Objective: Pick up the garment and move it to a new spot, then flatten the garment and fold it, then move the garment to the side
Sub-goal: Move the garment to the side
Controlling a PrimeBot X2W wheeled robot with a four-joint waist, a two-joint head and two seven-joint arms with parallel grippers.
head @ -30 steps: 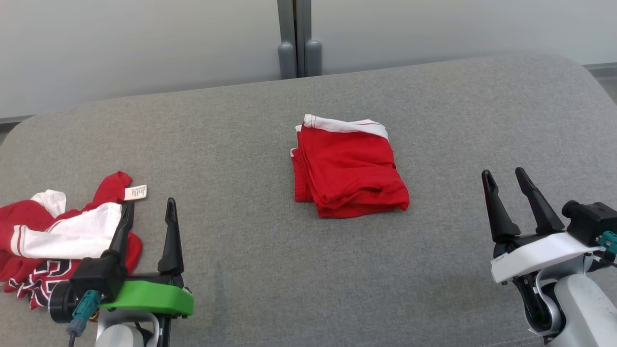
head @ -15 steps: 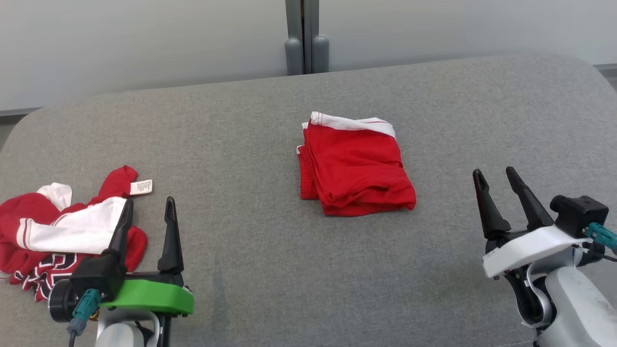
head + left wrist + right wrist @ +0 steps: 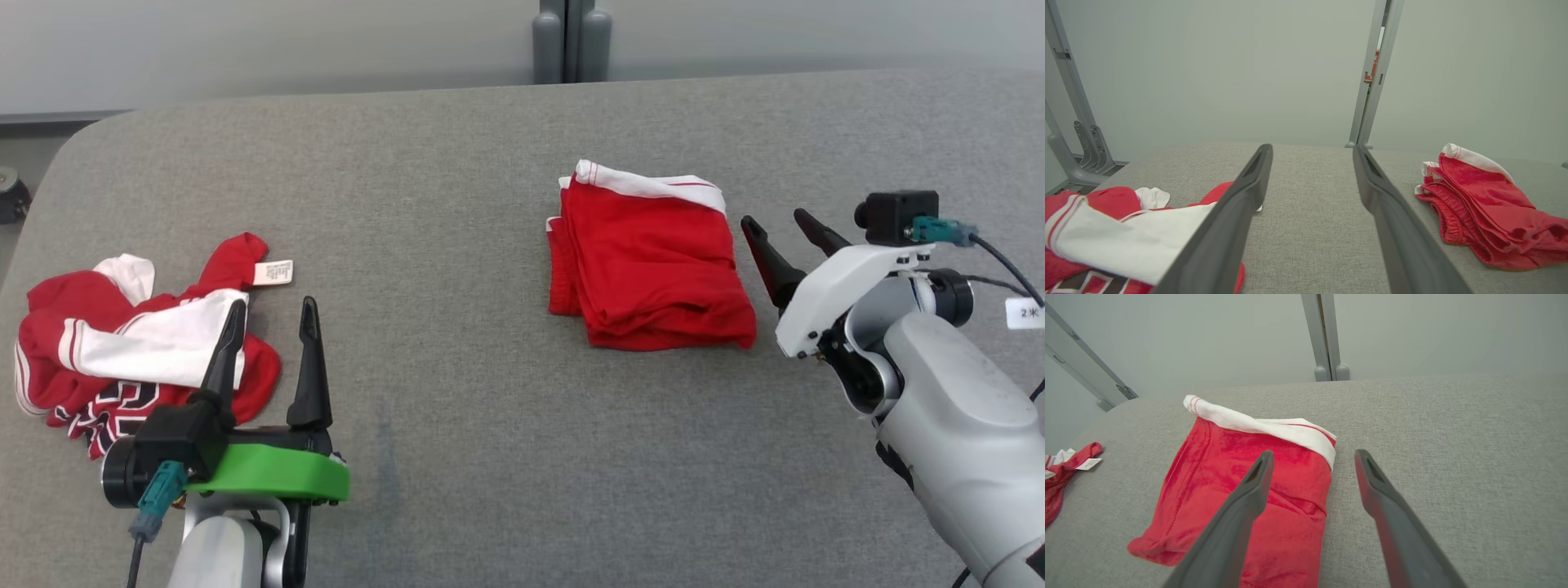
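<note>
Right gripper [image 3: 771, 216], two long dark fingers spread wide, nothing between them, sits just beside the right edge of the folded red fabric garment with a white waistband [image 3: 653, 261], tips pointing up and left toward it; cannot tell from head view if the tips touch the cloth. In right wrist view one finger lies over the garment's right part, the other over bare surface, and the garment's right edge falls between the two. Garment lies flat on the grey woven padded surface [image 3: 457, 245], right of centre in head view, white band along its far edge, stacked fold layers showing on its left side, lower right corner a bit bunched. Pale grey forearm and white wrist cover [image 3: 833, 282] come in from the lower right. Left gripper [image 3: 273, 301] at lower left, fingers upright in head view and also spread, empty, mounted on a green plastic bracket [image 3: 269, 482]. Just left of it sits a crumpled red and white cloth garment with dark-and-white lettering [image 3: 139, 343]; its nearer finger overlaps that heap in view, contact unclear. Small white label [image 3: 273, 272] sticks out at the heap's upper right, lying on the surface. Heap and folded garment are well apart, bare grey cloth between. Two grey upright posts [image 3: 571, 37] stand at the far edge, pale wall [image 3: 245, 41] behind
</note>
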